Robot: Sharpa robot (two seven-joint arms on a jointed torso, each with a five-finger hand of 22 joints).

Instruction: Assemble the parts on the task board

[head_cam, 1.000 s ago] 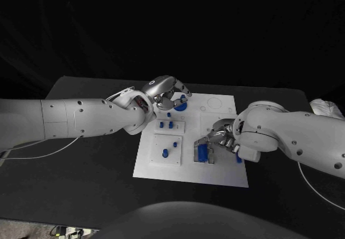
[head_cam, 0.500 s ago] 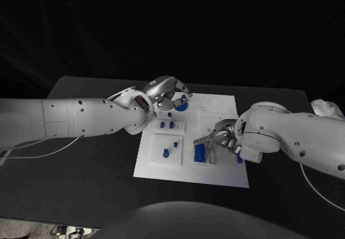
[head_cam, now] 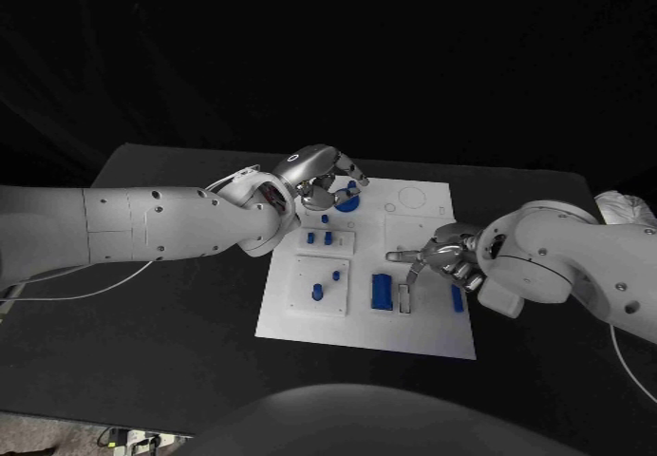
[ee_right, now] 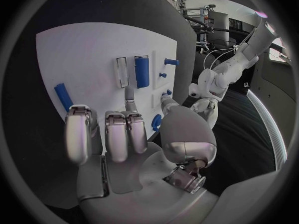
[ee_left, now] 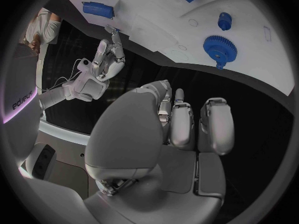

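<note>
Task board [head_cam: 367, 328] centred on tabletop [head_cam: 178, 313]. Blue gear [head_cam: 346, 201] seated at board's far edge, just beside left hand [head_cam: 322, 179]; fingers curled, nothing held. Blue block [head_cam: 382, 292] lies near board's middle, long axis running near to far. Right hand [head_cam: 436, 261] nearer, fingers apart, empty, block just leftward.

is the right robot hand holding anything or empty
Empty. The right robot hand hovers above the task board with fingers apart and nothing between them; the blue block lies free on the board beside it.
</note>
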